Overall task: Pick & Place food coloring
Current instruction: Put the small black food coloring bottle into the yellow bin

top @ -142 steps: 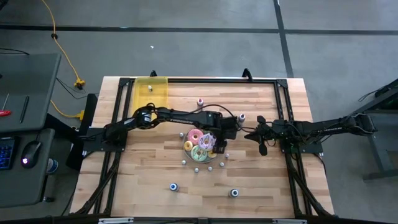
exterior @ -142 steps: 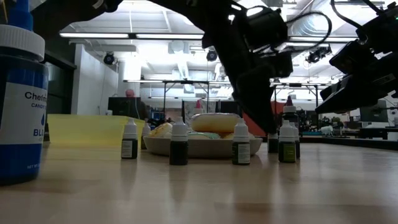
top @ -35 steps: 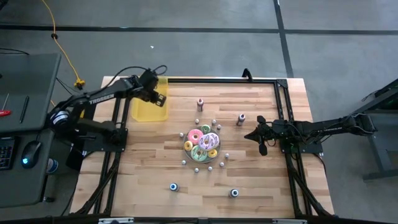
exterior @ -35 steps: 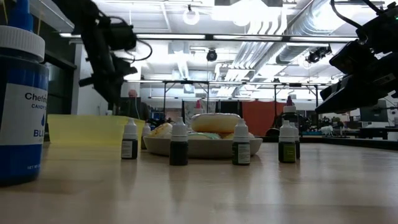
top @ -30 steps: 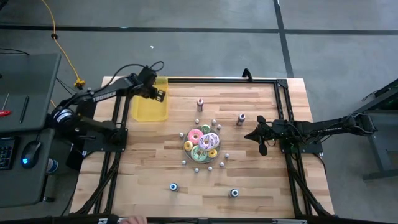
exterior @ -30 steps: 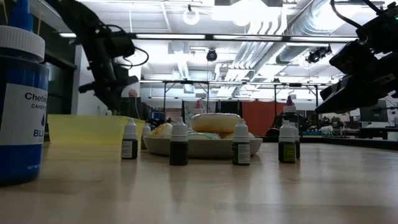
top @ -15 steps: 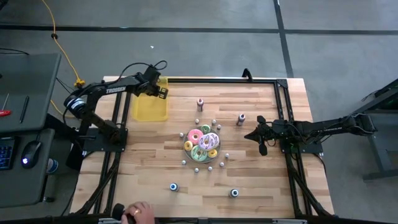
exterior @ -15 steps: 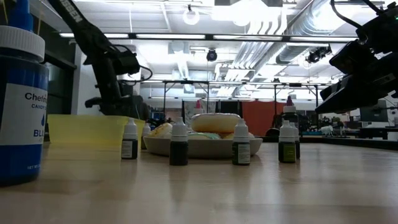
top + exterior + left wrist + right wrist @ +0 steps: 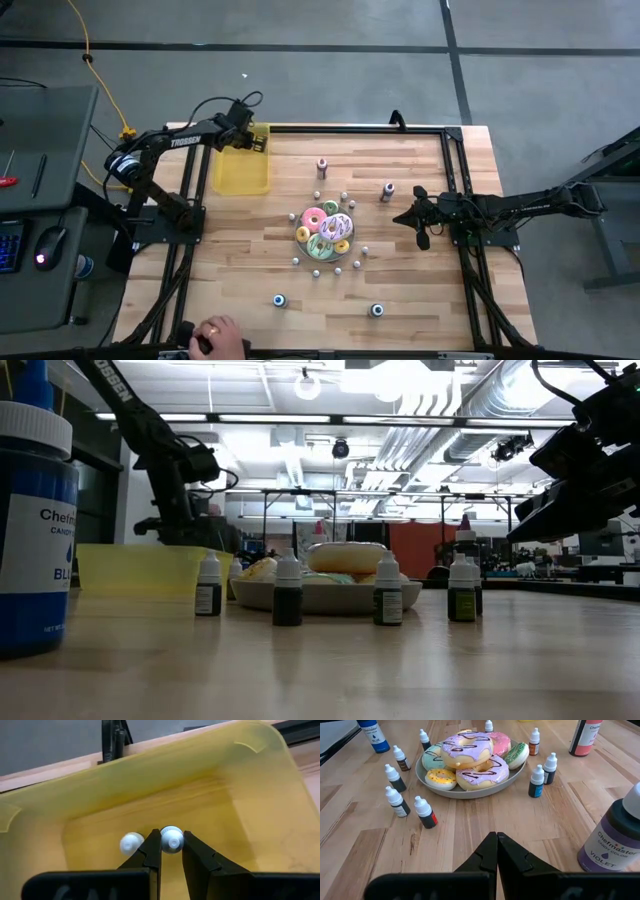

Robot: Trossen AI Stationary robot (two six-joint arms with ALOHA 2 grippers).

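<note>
The left gripper (image 9: 166,851) pinches one tiny white-capped food coloring bottle (image 9: 172,840) over the see-through yellow plastic bin (image 9: 240,795). Another small white-capped bottle (image 9: 131,842) lies inside the bin, just beside it. The right gripper (image 9: 497,851) waits pressed shut near the grey plate of frosted doughnuts (image 9: 470,790).

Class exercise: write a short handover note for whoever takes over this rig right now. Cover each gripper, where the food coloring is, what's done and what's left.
Left gripper: over the yellow bin, shut on a small bottle; a second bottle already lies in the bin.
Right gripper: shut, empty, parked to the right of the doughnut plate.
Left to do: release this bottle, then fetch the remaining bottles around the plate.
</note>
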